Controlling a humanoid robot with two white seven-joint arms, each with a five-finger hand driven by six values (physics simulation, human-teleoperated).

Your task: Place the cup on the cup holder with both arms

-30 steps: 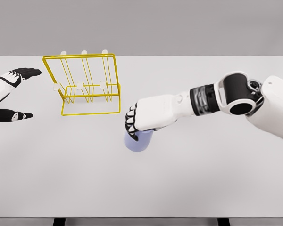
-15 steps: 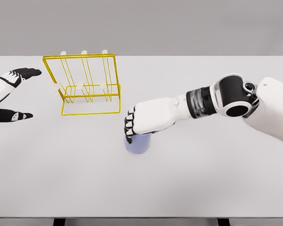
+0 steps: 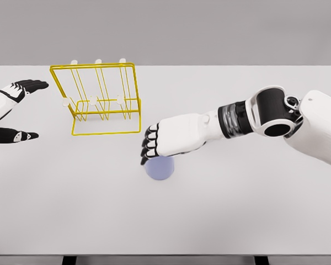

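A pale lilac cup [image 3: 160, 168] stands upright on a white surface [image 3: 220, 215], a little left of the middle and toward the front. The right hand [image 3: 154, 144] sits directly over it, arm reaching in from the right edge. Its dark-tipped fingers [image 3: 147, 150] drape down over the cup's left rim, and the palm covers the top. The hand appears to be opening at the cup's upper part, though the far side of the grip is hidden, so whether it still holds cannot be confirmed.

Behind and to the left of the cup stands the cup holder [image 3: 99, 99], a yellow wire rack with white-tipped pegs rising from it. It is near the cup but clearly apart from it.

The left hand [image 3: 14, 110] rests at the far left edge, fingers spread wide and holding nothing, just left of the rack.

The likely risk is a shallow grip from above: lifting could let the smooth cup slip or tip. Carrying it to the rack, the cup or the fingers might also catch a wire and push the light frame sideways, or miss a peg.

There is plenty of open room in front of and to the right of the cup. The tighter space lies between the rack and the left hand, and the rack sits close to the surface's back edge.
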